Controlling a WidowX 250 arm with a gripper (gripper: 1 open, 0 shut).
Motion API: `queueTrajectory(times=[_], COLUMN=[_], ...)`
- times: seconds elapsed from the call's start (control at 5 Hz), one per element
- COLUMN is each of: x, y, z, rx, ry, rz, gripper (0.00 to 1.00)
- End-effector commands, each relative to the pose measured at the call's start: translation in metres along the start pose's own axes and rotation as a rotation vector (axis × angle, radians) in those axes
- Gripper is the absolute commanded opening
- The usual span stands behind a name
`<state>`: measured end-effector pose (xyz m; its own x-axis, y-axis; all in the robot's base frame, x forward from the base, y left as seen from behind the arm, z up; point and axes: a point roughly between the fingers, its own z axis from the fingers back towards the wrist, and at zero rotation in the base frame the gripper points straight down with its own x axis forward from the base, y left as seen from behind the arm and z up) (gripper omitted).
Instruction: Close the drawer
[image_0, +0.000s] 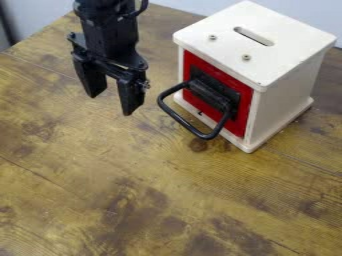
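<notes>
End effector, its 2 fingers spread wide and nothing between them, stood apart from the drawer beside it; good closure called for lining up before the loop handle, then pressing gently, squarely, towards the box.

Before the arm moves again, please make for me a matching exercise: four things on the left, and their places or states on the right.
1. Black two-fingered tool
2. Cream-white wooden box
3. Red square drawer front
4. Black rounded loop handle

A. has a slot in its top
B. sticks out in front of the drawer
C. hangs open beside the handle, not touching
D. is set in the box's side

Pairs: 1-C, 2-A, 3-D, 4-B
</notes>
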<state>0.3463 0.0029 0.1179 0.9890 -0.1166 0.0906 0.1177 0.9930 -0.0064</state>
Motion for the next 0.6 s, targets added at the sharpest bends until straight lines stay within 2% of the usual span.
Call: queueTrajectory(times=[0.0,0.4], x=[0.016,0.009], y=[-0.001,-0.018], z=[0.027,0.030], rx=[0.030,0.027], ry=[-0.080,-0.084], rz=[0.070,0.133], gripper=[1.00,1.00])
